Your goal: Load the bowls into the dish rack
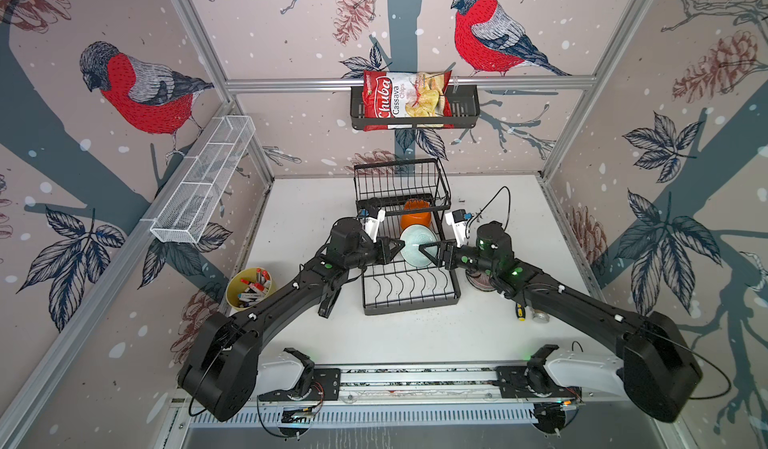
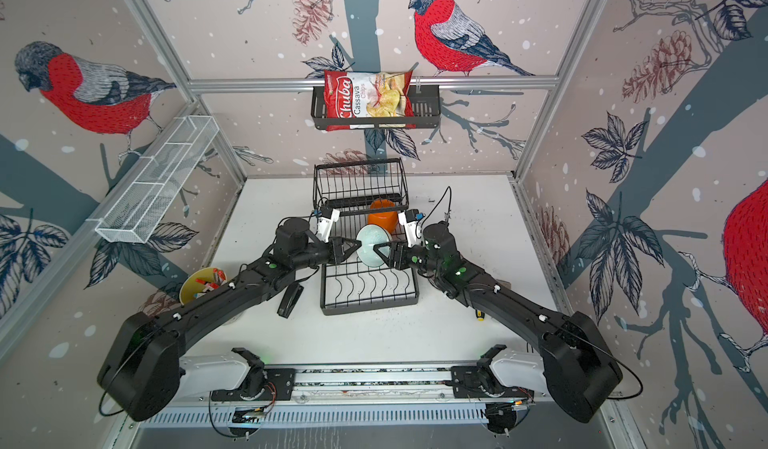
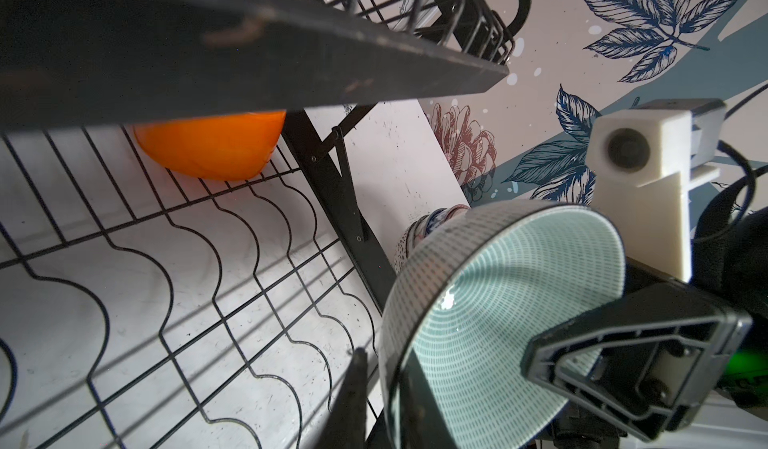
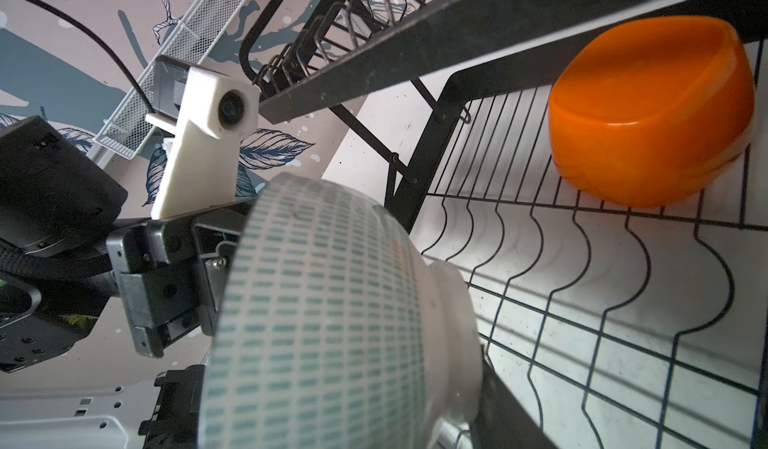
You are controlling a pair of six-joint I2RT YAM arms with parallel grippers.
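Bimanual unit, matt black. Left arm (image 1: 286, 295) and right arm (image 1: 582, 305): bulky rounded shoulder housings, white base shells (image 1: 282, 370), green status lights (image 1: 515, 271), thin black cables (image 4: 95, 40), white wrist-camera blocks (image 1: 374, 223), and triangular, webbed, screw-fastened fingers (image 3: 623, 364).

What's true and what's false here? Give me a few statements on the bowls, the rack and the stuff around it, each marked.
1. The orange bowl lies in the dish rack, under its raised basket. True.
2. The mint bowl sits in the raised basket. False: it stands on edge over the base tray, between the left gripper and the right gripper.
3. The chips bag lies in the dish rack. False: it sits in the black shelf basket on the back wall.
4. The yellow cup of pens stands left of the rack in both top views. True.
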